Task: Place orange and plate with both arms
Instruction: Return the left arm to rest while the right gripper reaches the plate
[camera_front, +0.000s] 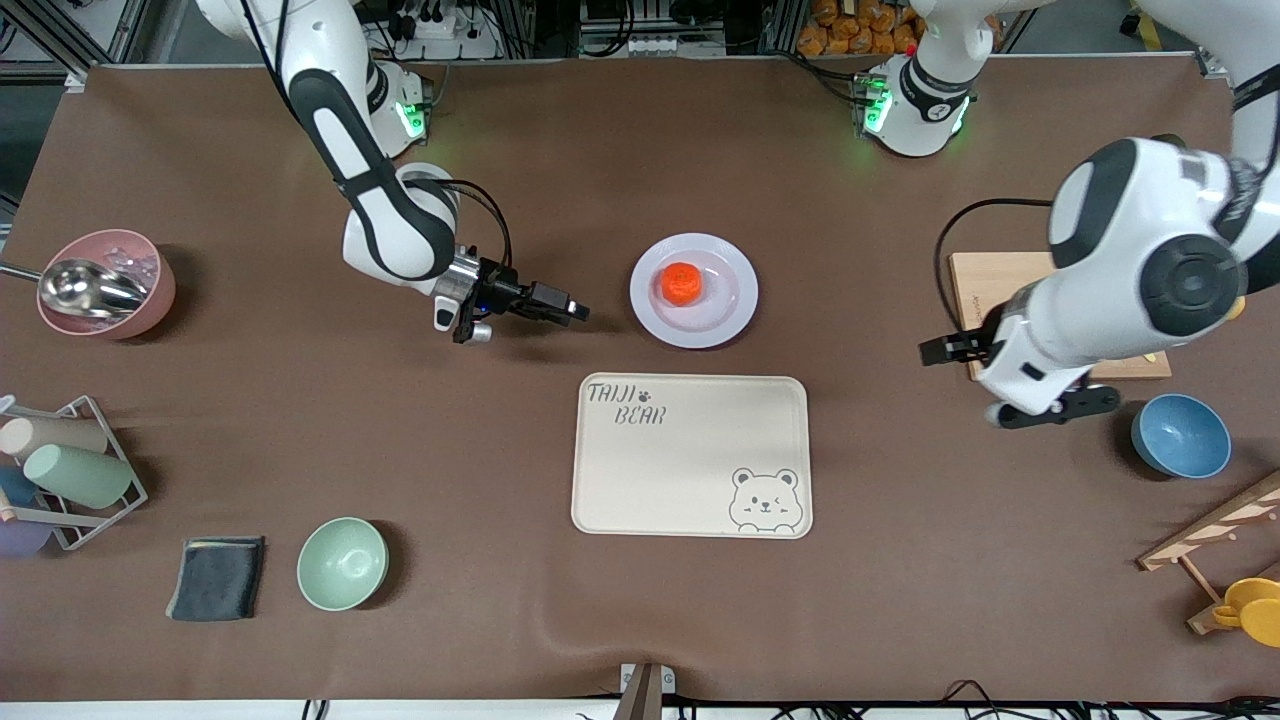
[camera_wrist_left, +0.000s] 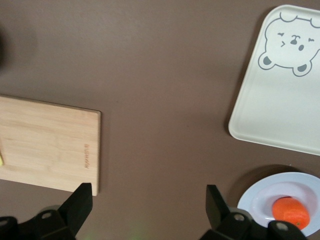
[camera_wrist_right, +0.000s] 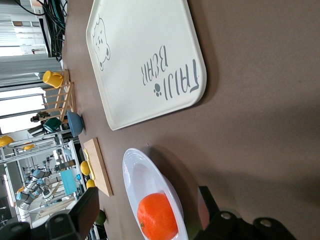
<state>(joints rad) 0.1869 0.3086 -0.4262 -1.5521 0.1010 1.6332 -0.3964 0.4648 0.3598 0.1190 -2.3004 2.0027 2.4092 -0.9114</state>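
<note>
Orange (camera_front: 681, 283) sits on plate (camera_front: 694, 290); both tools (camera_front: 578, 311) (camera_front: 928, 351) open, empty. We risk rolling it when lifting.

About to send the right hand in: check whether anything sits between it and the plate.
Nothing visible does. The right hand, open, hangs beside the plate holding the orange, with only bare tablecloth between them.

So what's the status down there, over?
Left gripper open, empty, beside the cutting board. Right gripper open, empty, beside the plate. Orange sits on plate. Tray nearer camera; nothing blocking.
</note>
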